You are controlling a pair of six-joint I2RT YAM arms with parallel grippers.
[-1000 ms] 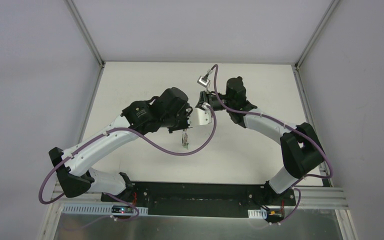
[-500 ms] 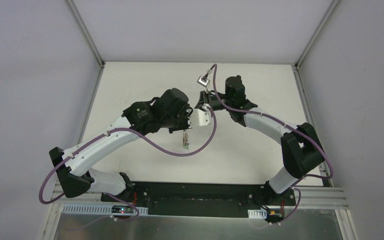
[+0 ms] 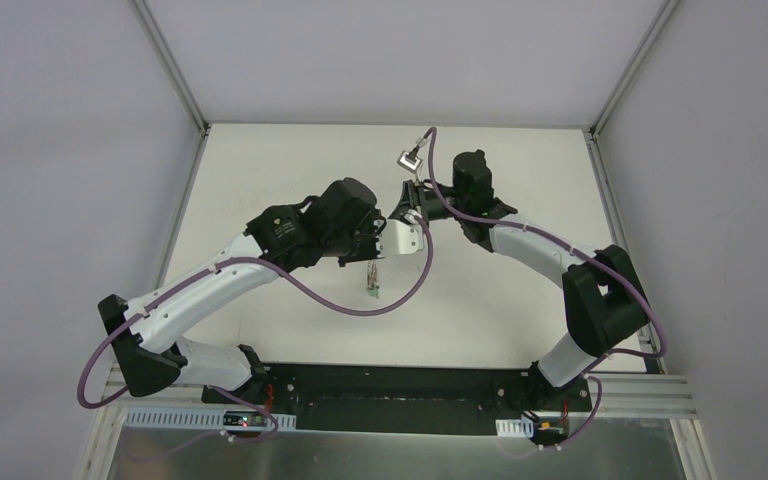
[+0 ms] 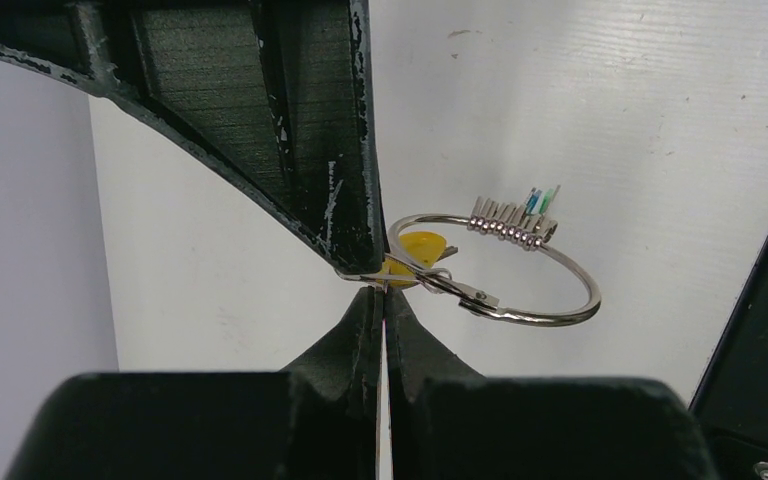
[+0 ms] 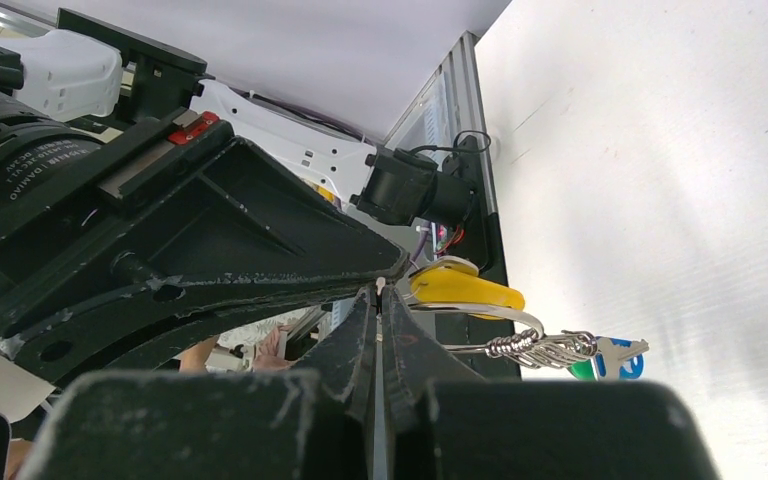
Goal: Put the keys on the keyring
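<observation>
Above the table's middle the two grippers meet tip to tip. My left gripper (image 4: 380,292) is shut on the thin open end of the silver keyring (image 4: 550,300), which hangs beside it. My right gripper (image 5: 380,296) is shut too, pinching at the yellow-headed key (image 5: 465,288), whose head (image 4: 418,248) lies against the ring right at the tips. A fan of small silver keys (image 5: 545,348) hangs on the ring, with a green head (image 5: 584,369) and a blue head (image 5: 622,360). In the top view the bunch (image 3: 371,282) dangles under the left gripper (image 3: 373,252).
The purple cable (image 3: 310,290) of the left arm loops under the grippers, close to the hanging keys. A small grey connector (image 3: 405,158) sticks up behind the right wrist. Grey walls and metal rails (image 3: 170,60) close in the white table (image 3: 260,170).
The right wrist has hardly moved. Both grippers stay shut at the ring, and the bunch hangs in about the same place.
</observation>
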